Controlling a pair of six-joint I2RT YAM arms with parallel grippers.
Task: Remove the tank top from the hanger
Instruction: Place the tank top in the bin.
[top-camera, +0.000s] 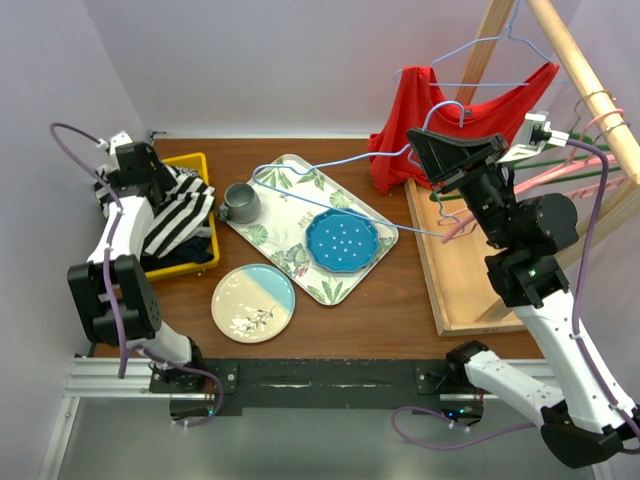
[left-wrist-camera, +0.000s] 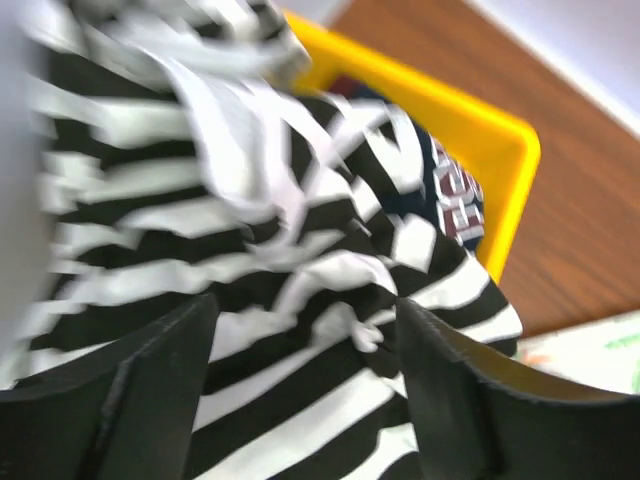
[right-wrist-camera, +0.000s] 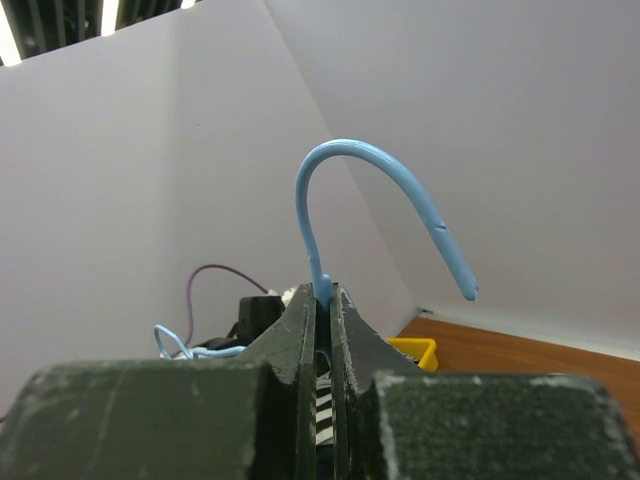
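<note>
We see a brown table (top-camera: 400, 310) carrying everything, and we place the rest against the leaf-printed tray (top-camera: 290, 200) at its middle. Right of the tray leans a wooden rack (top-camera: 580, 70), with 1 red garment (top-camera: 430, 120) draped from a wire hanger at its far end. Left of the tray sits a yellow bin (top-camera: 190, 163). The black-and-white striped tank top (top-camera: 170, 215) lies heaped in the bin, spilling over the rim nearest the tray and off its hanger. The light-blue wire hanger (right-wrist-camera: 345, 146) is bare, its body stretching above the tray and its hook raised on the rack side. Right of the tray, the right gripper (right-wrist-camera: 322, 295) is pressed together on the hanger's neck, just below the hook. Left of the tray, over the bin, the left gripper (left-wrist-camera: 305, 305) hangs with its fingers (left-wrist-camera: 150, 400) spread, striped cloth showing in the gap. We cannot tell whether either finger touches the cloth. Just beside the tray's near edge lies 1 cream-and-blue plate (top-camera: 253, 302). On the tray's right half rests 1 dotted blue plate (top-camera: 341, 241), and at its far-left corner stands 1 grey mug (top-camera: 240, 203).
</note>
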